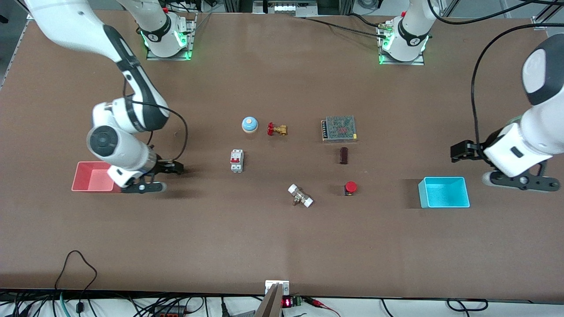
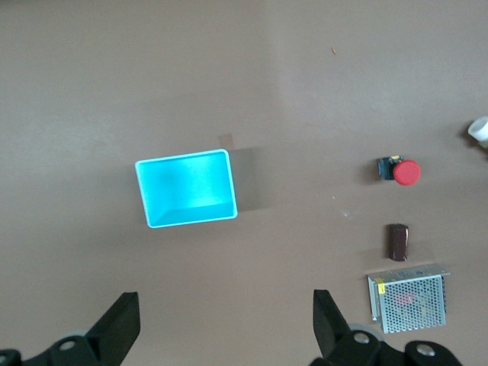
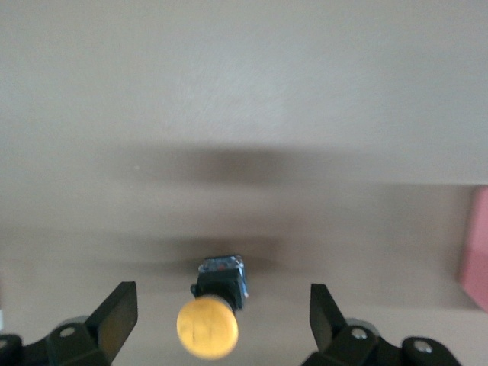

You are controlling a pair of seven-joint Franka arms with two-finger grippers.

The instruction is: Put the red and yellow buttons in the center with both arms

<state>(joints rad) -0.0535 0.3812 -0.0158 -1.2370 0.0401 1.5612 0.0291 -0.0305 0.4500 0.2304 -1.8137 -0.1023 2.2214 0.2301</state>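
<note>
I judge the task barely begun: neither of the 2 buttons sits in the middle of the bench yet.

My right gripper (image 1: 169, 169) is low over the table beside the pink tray (image 1: 90, 176), toward the right arm's end of the bench. Its fingers are spread wide, and the wrist camera shows the yellow button (image 3: 210, 320) standing upright between them, untouched. In the front view the arm hides that button. A close, a lift and a carry toward the middle are all left to do.

My left gripper (image 1: 458, 152) hangs above the table near the blue tray (image 1: 444, 192), toward the left arm's end, also spread wide and holding nothing. The red button (image 1: 350, 187) lies on the brown table (image 1: 282, 246) well apart from it, between the blue tray and a small white-capped fitting (image 1: 301, 196). It is off the middle, so I expect the left arm must fetch it too.
</note>
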